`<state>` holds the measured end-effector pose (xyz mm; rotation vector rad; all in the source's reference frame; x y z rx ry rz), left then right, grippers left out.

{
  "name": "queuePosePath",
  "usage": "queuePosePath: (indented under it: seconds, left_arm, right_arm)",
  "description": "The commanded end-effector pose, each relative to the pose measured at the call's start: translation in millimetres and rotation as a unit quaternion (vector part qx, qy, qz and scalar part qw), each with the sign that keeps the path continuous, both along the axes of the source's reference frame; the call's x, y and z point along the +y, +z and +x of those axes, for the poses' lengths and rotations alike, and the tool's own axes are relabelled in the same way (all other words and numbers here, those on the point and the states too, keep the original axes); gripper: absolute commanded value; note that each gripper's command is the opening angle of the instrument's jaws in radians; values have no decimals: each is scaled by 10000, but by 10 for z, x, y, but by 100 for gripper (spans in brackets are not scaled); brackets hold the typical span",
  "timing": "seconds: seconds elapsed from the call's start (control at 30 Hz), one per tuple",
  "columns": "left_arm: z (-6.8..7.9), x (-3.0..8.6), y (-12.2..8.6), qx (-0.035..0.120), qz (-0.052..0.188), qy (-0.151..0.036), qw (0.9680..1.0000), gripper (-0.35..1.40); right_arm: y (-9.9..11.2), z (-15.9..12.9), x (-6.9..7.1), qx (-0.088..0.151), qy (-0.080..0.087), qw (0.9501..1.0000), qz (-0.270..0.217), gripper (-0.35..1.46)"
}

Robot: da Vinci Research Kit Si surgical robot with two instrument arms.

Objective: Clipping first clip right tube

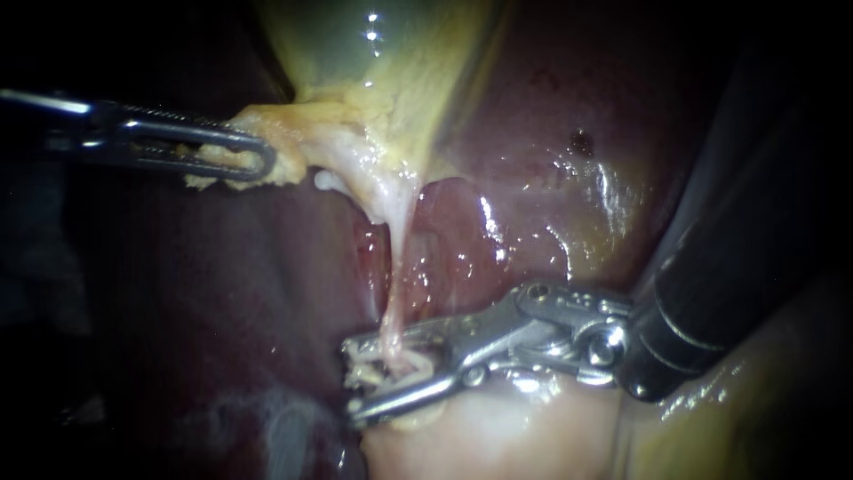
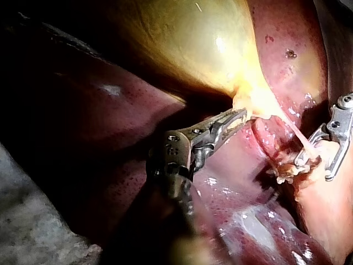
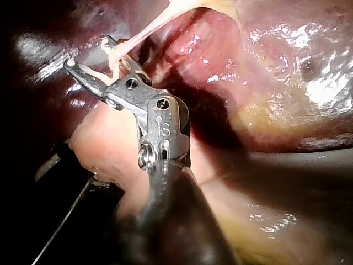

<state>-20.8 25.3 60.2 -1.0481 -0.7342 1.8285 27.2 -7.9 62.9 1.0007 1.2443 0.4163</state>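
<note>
The tube [image 1: 397,293] was seen at six o'clock between the right instrument's [image 1: 357,380] parted jaws. The gallbladder [image 1: 378,107] was clamped by the left instrument [image 1: 259,160] (ten o'clock). The stretched tube could be torn by excess traction.

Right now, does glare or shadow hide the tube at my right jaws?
Endoscope view: glare on liver, none on the tube inside the right instrument, jaws open. Left wrist view: flare where the gallbladder narrows, shadow around the left instrument. Right wrist view: tube lit.
</note>
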Motion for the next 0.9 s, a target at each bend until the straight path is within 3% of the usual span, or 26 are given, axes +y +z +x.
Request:
queuePosePath:
  seconds: [0.03, 0.27, 0.53, 0.73, 0.9]
  left_arm:
    - [0, 0, 0, 0, 0, 0, 10000, -35]
    - [0, 0, 0, 0, 0, 0, 10000, -35]
    - [0, 0, 0, 0, 0, 0, 10000, -35]
    - [0, 0, 0, 0, 0, 0, 10000, -35]
    - [0, 0, 0, 0, 0, 0, 10000, -35]
  right_arm:
    - [2, -1, 1, 5, 6, 10000, 5, 35]
    - [8, -3, 5, -63, -15, 10000, -23, 14]
    - [13, -7, 6, -197, -29, 9998, -83, -35]
    - [18, -10, 7, -554, -252, 9979, -238, -35]
    - [19, -12, 6, -588, -278, 9975, -259, -35]
